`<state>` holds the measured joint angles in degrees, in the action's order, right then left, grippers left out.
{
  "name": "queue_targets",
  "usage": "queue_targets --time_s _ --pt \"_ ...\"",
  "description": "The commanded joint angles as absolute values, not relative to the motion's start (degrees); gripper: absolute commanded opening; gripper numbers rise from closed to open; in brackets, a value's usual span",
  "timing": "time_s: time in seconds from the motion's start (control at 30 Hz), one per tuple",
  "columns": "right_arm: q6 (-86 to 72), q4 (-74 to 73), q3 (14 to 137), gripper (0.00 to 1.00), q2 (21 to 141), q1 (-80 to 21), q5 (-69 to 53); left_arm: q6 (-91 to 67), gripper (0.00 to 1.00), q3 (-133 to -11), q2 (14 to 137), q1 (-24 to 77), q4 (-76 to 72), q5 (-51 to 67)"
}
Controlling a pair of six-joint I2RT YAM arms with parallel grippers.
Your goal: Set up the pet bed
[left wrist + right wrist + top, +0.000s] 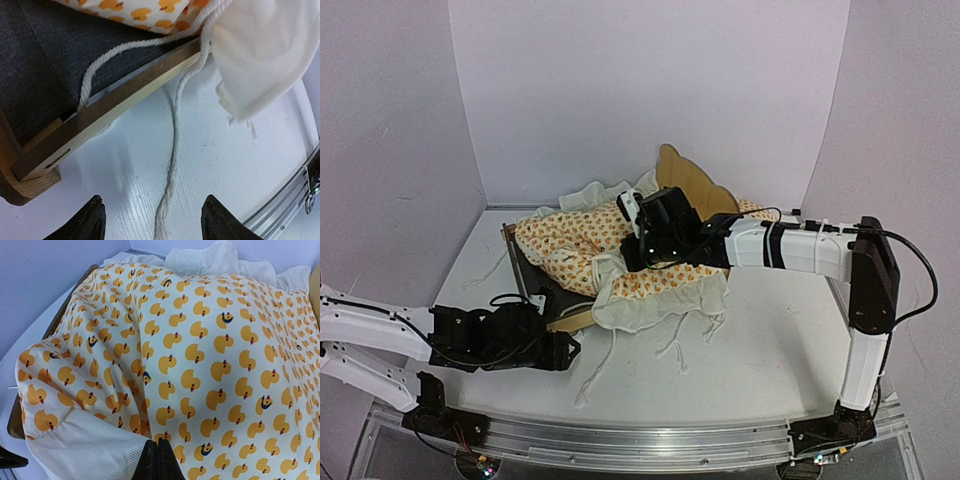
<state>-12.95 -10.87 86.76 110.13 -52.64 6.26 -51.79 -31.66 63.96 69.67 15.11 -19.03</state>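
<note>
The pet bed (542, 283) lies at mid-table, its scalloped plywood headboard (695, 180) at the back. Duck-print bedding (582, 238) with a white ruffle (655, 300) covers most of it. My left gripper (572, 350) is open low over the table just off the bed's near corner. In the left wrist view its fingers (95, 222) straddle a white cord (175, 150) without touching it, in front of the plywood rail (125, 100) and grey base panel (45, 60). My right gripper (159, 460) is shut, its tips pinching the bedding (210, 340).
An aluminium rail (640, 440) runs along the table's near edge, close to the left gripper (156, 222). Loose white ties (672, 345) trail from the ruffle onto the table. White walls enclose the left, back and right sides.
</note>
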Motion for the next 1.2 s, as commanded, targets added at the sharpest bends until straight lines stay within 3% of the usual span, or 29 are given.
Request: queue_targets --time_s 0.0,0.17,0.3,0.5,0.73,0.8,0.87,0.97,1.07,1.17 --pt "-12.9 -15.4 89.3 0.00 108.3 -52.4 -3.4 -46.0 0.69 -37.0 60.8 69.5 10.2 -23.7" --pt "-12.1 -19.1 91.9 0.00 111.2 -52.4 -19.2 -39.3 0.79 -41.6 57.3 60.7 10.1 -12.5" --pt "-12.3 -19.5 93.2 0.00 112.8 -52.4 -20.3 -35.3 0.84 -42.6 59.8 50.3 6.3 1.2" --pt "-10.5 -25.9 99.9 0.00 114.5 -52.3 -20.7 -32.3 0.85 -48.9 71.3 44.7 6.4 5.0" --pt "-7.8 -29.2 103.7 0.00 115.6 -52.4 -19.5 -29.7 0.78 -51.4 76.6 41.7 5.9 5.7" --pt "-7.7 -30.2 105.1 0.00 116.3 -52.3 -19.3 -27.7 0.67 -52.5 78.6 41.2 5.9 4.8" --pt "-8.8 -34.0 106.9 0.13 116.5 -52.6 -17.5 -27.0 0.48 -53.4 81.3 39.4 5.8 4.7" --pt "-9.7 -46.9 111.8 0.36 116.3 -54.0 -12.2 -25.7 0.34 -55.1 85.4 36.7 5.7 6.5" --pt "-9.2 -56.7 112.2 0.56 113.5 -56.9 -7.1 -24.8 0.30 -55.9 87.7 35.1 4.8 6.8" --pt "-4.3 -57.5 104.8 0.69 108.5 -62.6 -0.9 -23.4 0.28 -57.5 90.2 33.9 5.2 7.1"
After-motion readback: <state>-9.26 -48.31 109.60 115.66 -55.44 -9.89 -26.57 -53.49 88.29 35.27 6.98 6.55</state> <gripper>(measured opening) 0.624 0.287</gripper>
